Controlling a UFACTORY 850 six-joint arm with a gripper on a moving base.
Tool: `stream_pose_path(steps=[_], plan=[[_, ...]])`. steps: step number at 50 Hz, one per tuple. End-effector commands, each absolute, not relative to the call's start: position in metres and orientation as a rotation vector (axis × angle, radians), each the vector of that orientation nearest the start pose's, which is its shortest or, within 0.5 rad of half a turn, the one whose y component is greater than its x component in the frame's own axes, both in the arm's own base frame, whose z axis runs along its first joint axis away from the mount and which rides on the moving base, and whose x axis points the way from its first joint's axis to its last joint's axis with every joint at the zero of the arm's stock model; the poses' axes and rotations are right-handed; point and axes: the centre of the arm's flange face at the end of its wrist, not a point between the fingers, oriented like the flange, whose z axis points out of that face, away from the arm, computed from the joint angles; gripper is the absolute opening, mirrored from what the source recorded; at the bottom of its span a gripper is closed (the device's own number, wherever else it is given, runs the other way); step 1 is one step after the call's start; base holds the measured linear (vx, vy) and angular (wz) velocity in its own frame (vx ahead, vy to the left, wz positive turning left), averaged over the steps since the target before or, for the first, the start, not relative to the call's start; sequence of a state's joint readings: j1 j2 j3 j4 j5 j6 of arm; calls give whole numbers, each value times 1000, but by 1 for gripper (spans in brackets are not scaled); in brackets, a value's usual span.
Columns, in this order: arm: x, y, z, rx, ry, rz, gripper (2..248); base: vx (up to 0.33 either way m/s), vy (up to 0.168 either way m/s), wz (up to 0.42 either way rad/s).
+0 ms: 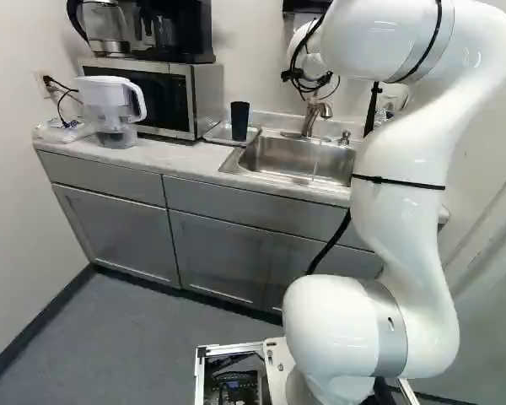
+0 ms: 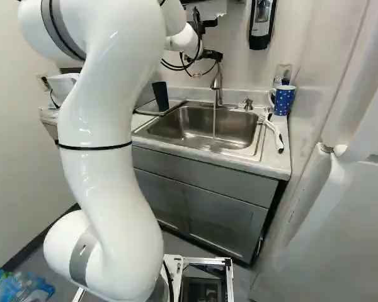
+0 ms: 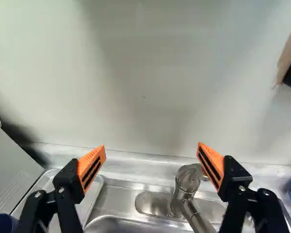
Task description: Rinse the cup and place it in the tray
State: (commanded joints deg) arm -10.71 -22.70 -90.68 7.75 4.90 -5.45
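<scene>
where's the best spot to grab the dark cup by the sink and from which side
Probably the upper wall of the dark cup, coming in level from the counter's front with one jaw on each flank. It stands upright, shows no handle and narrows slightly toward its base, on the low tray. Keep the outer jaw off the microwave beside it.

Your left and right base views look down from behind the arm (image 1: 405,219), sharing the sink (image 2: 183,126); your wrist view closely faces the wall (image 3: 145,73).
</scene>
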Motion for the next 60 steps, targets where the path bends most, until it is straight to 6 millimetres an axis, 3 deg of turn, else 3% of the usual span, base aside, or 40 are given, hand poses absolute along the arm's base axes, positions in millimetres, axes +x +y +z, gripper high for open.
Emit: stream_pose_path(steps=[41,60], plan=[[664,-124,671,-2658,300,-1796,247,0,0,0],[664,-124,673,-2643,300,-1825,247,0,0,0]])
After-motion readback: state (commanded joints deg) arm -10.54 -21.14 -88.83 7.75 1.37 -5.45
